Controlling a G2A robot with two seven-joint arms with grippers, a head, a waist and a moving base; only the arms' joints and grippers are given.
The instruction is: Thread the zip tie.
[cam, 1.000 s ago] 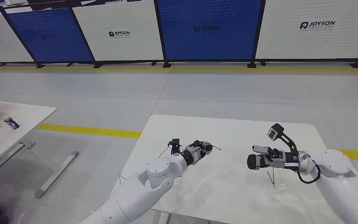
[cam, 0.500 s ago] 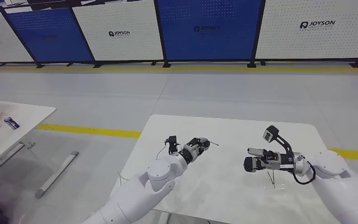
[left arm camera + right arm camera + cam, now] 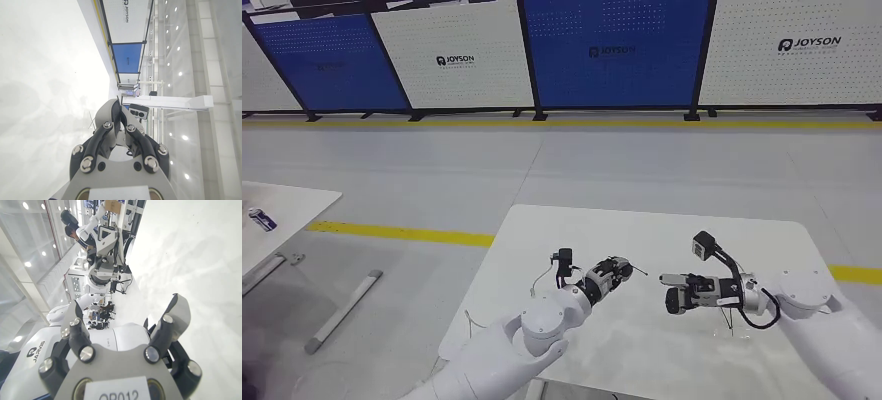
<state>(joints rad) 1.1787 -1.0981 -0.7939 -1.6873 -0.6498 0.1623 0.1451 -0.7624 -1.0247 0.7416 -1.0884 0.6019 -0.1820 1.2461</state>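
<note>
My left gripper hovers over the middle of the white table, shut on a thin black zip tie whose free end sticks out toward the right arm. In the left wrist view its black pads press together. My right gripper faces it from a short gap away. In the right wrist view it stands open with nothing between its fingers, and the left arm's gripper shows farther off.
A few loose thin black zip ties lie on the table under the right forearm, also seen as zip ties in the left wrist view. A second white table stands far left.
The right gripper has moved left, narrowing the gap to the left gripper. The left gripper has shifted slightly right and toward the table's near side, still holding the zip tie.
</note>
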